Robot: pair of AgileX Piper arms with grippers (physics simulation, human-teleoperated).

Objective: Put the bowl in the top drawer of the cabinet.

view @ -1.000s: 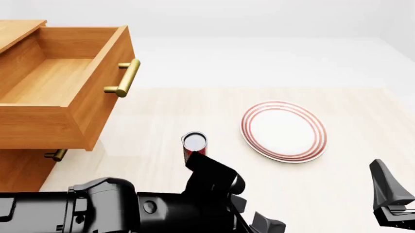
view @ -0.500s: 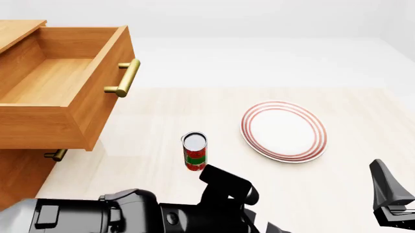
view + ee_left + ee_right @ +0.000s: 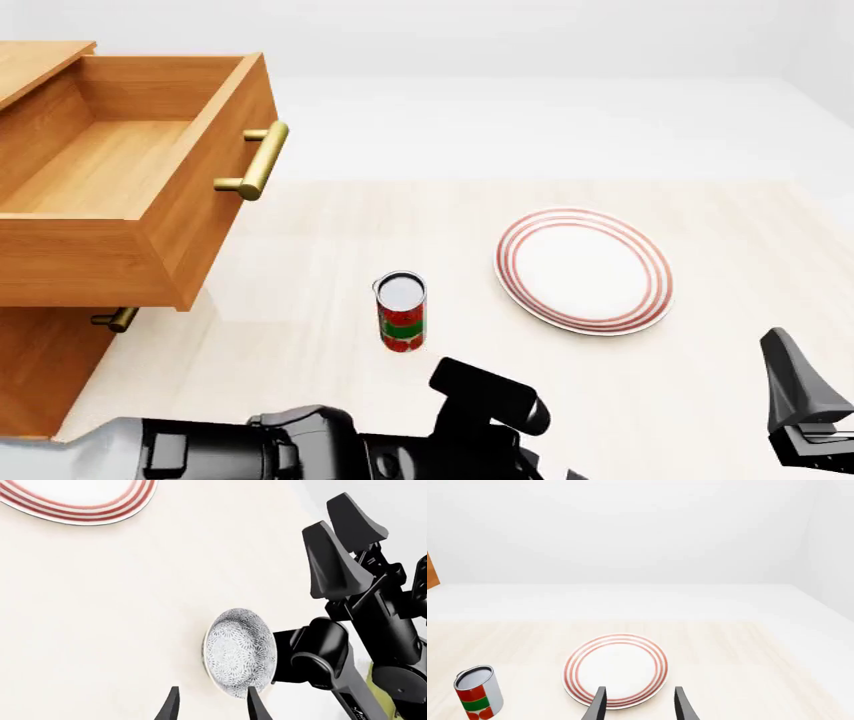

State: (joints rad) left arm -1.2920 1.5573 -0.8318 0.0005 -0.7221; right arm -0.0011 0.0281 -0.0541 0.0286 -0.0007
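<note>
trouble is likeliest at the grasp: your left gripper [image 3: 210, 707] hangs with fingers apart right by the bowl [image 3: 239, 652], which sits on the table [image 3: 100, 605] next to the right gripper [image 3: 343, 555], also apart. close off-centre and you could nudge the bowl away or strike that arm.

In the front view the bowl is hidden behind the left arm [image 3: 334, 450]. The cabinet [image 3: 40, 350] is cut by the left edge. The plate [image 3: 80, 500] is cut off in the left wrist view.
</note>
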